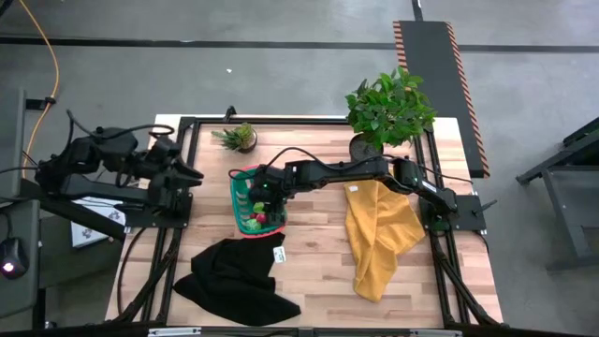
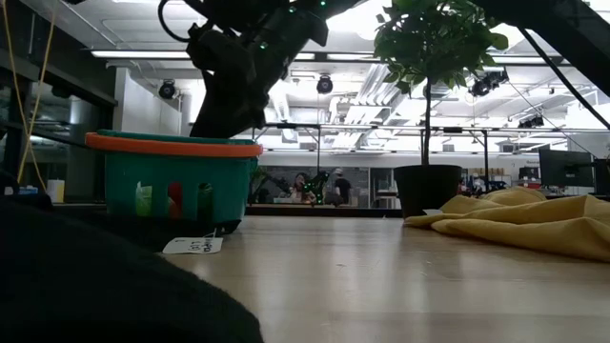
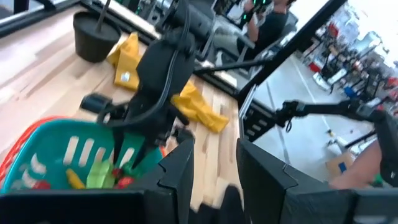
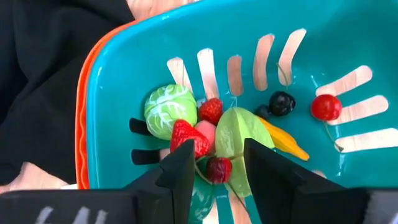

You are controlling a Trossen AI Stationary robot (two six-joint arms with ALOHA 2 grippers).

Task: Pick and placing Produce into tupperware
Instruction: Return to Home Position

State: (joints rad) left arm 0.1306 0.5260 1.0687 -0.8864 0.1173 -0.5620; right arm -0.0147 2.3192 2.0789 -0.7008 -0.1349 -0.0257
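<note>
The teal tupperware basket [image 1: 245, 192] with its red-pink rim stands on the wooden table, left of centre. Its slotted floor [image 4: 124, 68] carries the produce: a green cabbage [image 4: 170, 110], two strawberries [image 4: 188, 138], a green leaf [image 4: 239, 134], a yellow piece [image 4: 283, 140], a dark berry [image 4: 282, 102] and a red cherry [image 4: 326, 107]. My right gripper [image 4: 214, 168] hangs open inside the basket, slanting down. A small dark-red fruit [image 4: 217, 169] lies on the heap below the gap between its fingers. My left gripper [image 3: 214, 168] is moving, open and empty, high over the table's left edge [image 1: 192, 175].
A black cloth [image 1: 234, 276] lies at the near left, close to the basket, with a white tag [image 2: 193, 246] beside it. A yellow cloth [image 1: 379, 234] lies right of centre. A large potted plant [image 1: 388, 108] and a small one [image 1: 239, 138] stand along the far edge.
</note>
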